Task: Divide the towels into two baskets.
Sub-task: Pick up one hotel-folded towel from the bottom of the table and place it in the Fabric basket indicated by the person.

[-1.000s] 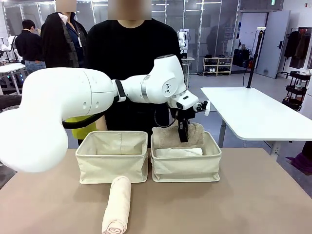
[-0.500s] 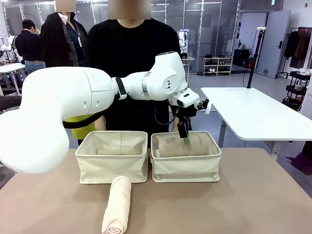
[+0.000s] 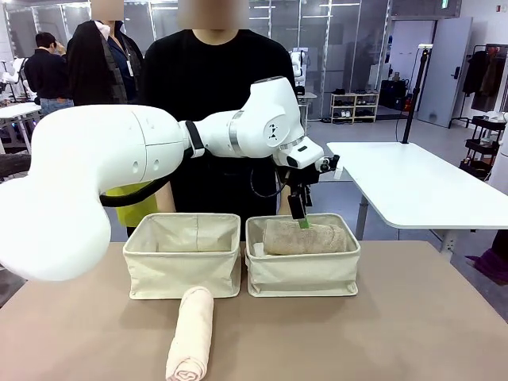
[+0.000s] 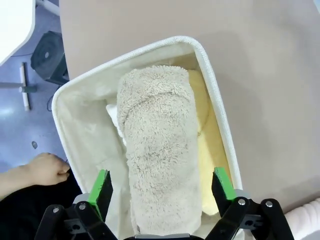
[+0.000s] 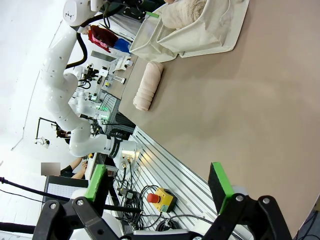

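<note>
A tan towel [image 3: 305, 236] lies on top in the right basket [image 3: 302, 274], rising a little above its rim. My left gripper [image 3: 300, 213] hangs open just above it, touching nothing. In the left wrist view the open left gripper [image 4: 162, 186] straddles the tan towel [image 4: 157, 155], with a yellow towel [image 4: 207, 145] beside it and a bit of white towel [image 4: 114, 114] underneath, all inside the basket [image 4: 220, 115]. The left basket [image 3: 182, 270] shows no towel above its rim. A cream towel [image 3: 190, 333] lies on the table before it. My right gripper [image 5: 157, 187] is open over bare table.
A person in black stands right behind the baskets, one hand [image 4: 42, 170] close to the right basket's far wall. The right wrist view shows the baskets [image 5: 200, 35] and the cream towel [image 5: 148, 86] far off. A white table [image 3: 413, 186] stands to the right.
My left gripper opened and let go of the tan towel, which dropped into the right basket onto the other towels. The gripper has risen slightly.
</note>
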Motion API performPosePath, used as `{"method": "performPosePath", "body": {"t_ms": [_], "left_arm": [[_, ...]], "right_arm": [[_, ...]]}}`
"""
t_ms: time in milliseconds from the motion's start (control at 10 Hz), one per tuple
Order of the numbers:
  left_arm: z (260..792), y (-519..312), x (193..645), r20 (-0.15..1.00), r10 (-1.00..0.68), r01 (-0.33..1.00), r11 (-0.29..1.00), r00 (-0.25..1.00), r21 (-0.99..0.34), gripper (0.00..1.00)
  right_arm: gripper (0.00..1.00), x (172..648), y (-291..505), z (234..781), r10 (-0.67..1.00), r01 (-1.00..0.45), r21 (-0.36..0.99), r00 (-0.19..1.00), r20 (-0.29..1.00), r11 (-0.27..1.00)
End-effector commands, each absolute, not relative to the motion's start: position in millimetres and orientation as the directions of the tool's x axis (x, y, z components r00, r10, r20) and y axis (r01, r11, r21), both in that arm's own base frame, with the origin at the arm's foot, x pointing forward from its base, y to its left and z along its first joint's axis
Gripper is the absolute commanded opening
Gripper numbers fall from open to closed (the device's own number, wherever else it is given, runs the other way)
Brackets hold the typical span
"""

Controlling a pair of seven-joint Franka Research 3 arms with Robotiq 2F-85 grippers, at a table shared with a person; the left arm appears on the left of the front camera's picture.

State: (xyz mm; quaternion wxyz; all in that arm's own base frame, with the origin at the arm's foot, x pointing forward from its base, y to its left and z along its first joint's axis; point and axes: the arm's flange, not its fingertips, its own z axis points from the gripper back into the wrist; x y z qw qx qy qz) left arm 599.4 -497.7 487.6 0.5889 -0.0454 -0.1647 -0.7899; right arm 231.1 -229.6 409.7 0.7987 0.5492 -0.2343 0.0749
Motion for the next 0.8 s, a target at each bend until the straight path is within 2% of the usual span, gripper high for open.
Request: {"method": "performPosePath", "body": {"t_ms": [0, 700], "left_arm": [[484.4, -499.7, 599.4, 0.268, -0.914, 0.945, -0.253, -0.304, 0.207, 1.0], [484.4, -499.7, 599.4, 0.268, -0.914, 0.945, -0.253, -0.304, 0.207, 1.0]], "right_arm": [[1.0, 228.6, -228.6, 412.3, -0.14, -0.388, 0.838, 0.873, 0.468, 0.383], [1.0, 228.6, -228.6, 412.3, -0.14, -0.388, 0.838, 0.873, 0.468, 0.383]]}}
